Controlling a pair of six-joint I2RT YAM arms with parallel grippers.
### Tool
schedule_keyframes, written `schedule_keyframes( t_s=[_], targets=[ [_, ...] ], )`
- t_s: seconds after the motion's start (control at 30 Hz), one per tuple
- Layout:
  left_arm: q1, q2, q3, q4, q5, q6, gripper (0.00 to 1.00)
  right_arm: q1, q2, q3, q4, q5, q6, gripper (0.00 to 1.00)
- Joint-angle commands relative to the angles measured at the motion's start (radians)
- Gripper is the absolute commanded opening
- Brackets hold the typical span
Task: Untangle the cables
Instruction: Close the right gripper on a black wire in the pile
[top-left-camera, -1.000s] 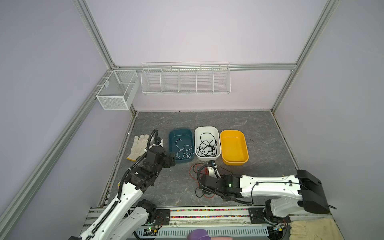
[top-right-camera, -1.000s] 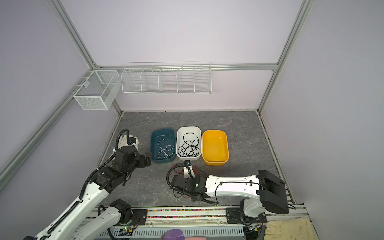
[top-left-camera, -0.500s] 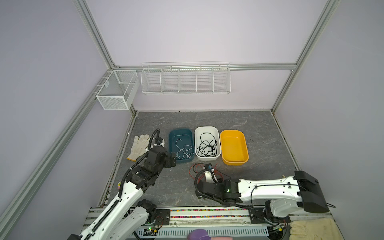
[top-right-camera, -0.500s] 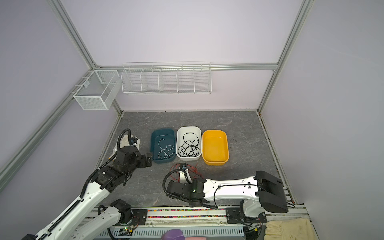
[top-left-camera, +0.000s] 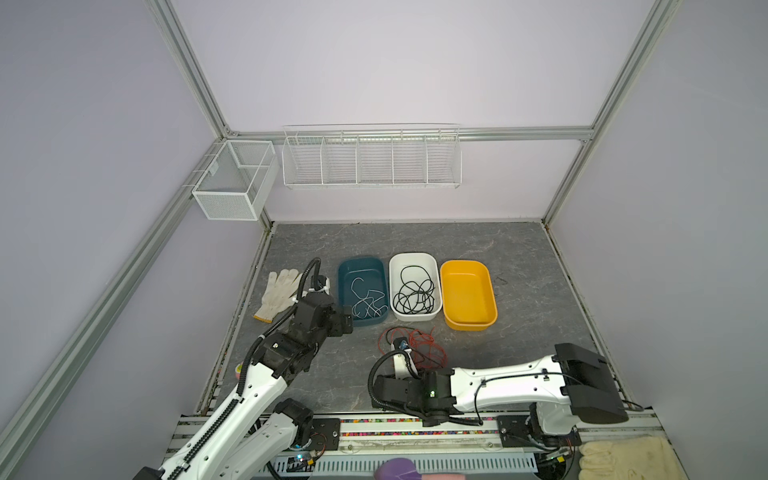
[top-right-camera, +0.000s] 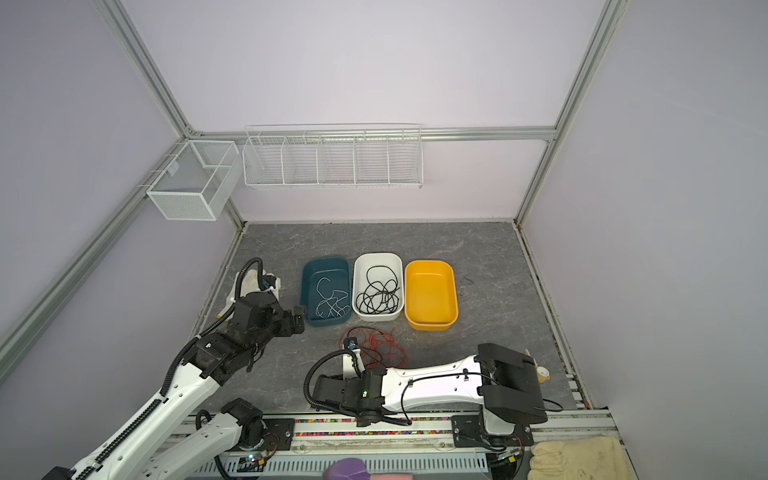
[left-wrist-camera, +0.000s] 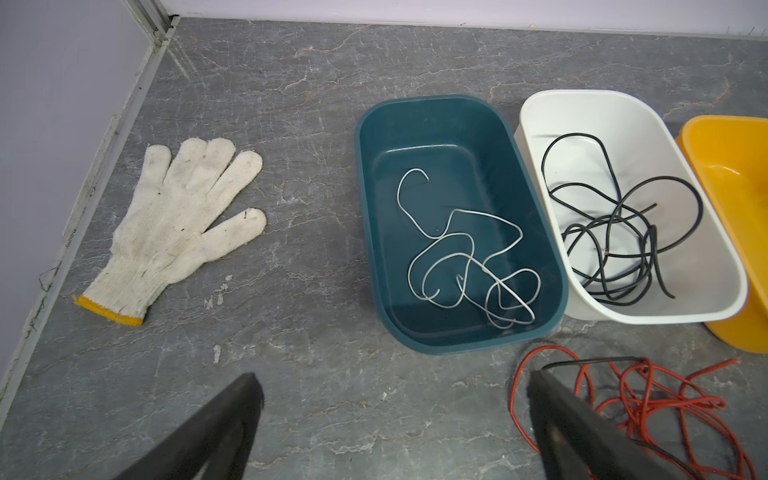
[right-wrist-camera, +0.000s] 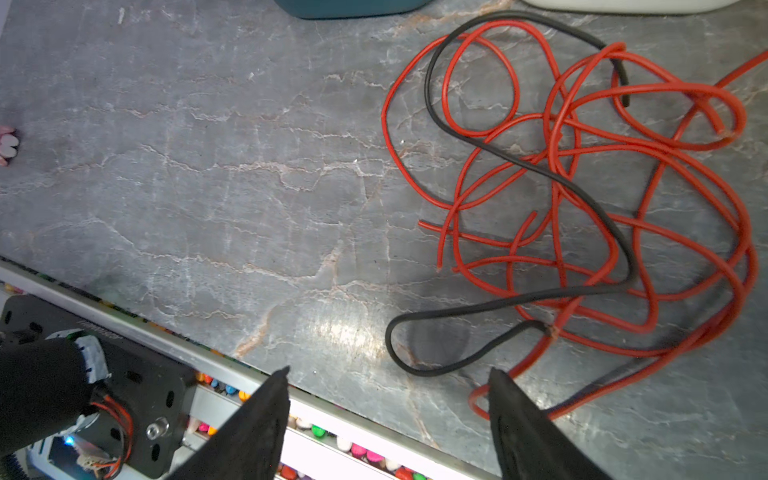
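The red cables (right-wrist-camera: 582, 187) lie in one loose tangle on the grey table (right-wrist-camera: 208, 166), just in front of the teal tray (left-wrist-camera: 436, 124) and the white tray (left-wrist-camera: 582, 108). A black cable (right-wrist-camera: 519, 162) winds through the red loops. Its bend pokes out of the heap toward my right gripper (right-wrist-camera: 386, 415). That gripper hangs low over the table at the near edge of the tangle, with its jaws apart and nothing between them. One finger sits very near a red loop, but I cannot tell whether it touches.

A white cable (left-wrist-camera: 484, 214) curls inside the teal tray. A bundle of black cables (left-wrist-camera: 611, 232) fills the white tray, which touches the teal one. A yellow tray (left-wrist-camera: 727, 166) stands beside the white one.

My left gripper (left-wrist-camera: 390, 386) hovers above the table in front of the teal tray, jaws spread wide and holding nothing. A white glove (left-wrist-camera: 178, 224) lies flat near the left wall.
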Motion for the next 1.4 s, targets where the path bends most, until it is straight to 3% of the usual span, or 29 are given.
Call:
schedule_keyframes(
  t_s=[0.0,0.3,0.6,1.03,1.37],
  targets=[
    [-0.006,-0.002,-0.006,-0.011,-0.019,0.015,0.99,-0.009,0.039,0.028,0.034,-0.025,0.037,0.70],
    [-0.008,-0.002,-0.007,-0.010,-0.021,0.015,0.99,-0.054,0.106,0.014,0.109,-0.097,0.038,0.59],
    [-0.009,0.000,-0.008,-0.008,-0.021,0.015,0.99,-0.073,0.129,0.002,0.120,-0.083,0.037,0.47],
    [-0.010,0.004,-0.008,-0.008,-0.021,0.016,0.99,-0.078,0.171,0.038,0.058,-0.035,0.044,0.45],
    [-0.010,0.004,-0.009,-0.007,-0.018,0.017,0.99,-0.078,0.137,-0.005,0.091,-0.002,0.040,0.21]
  ],
)
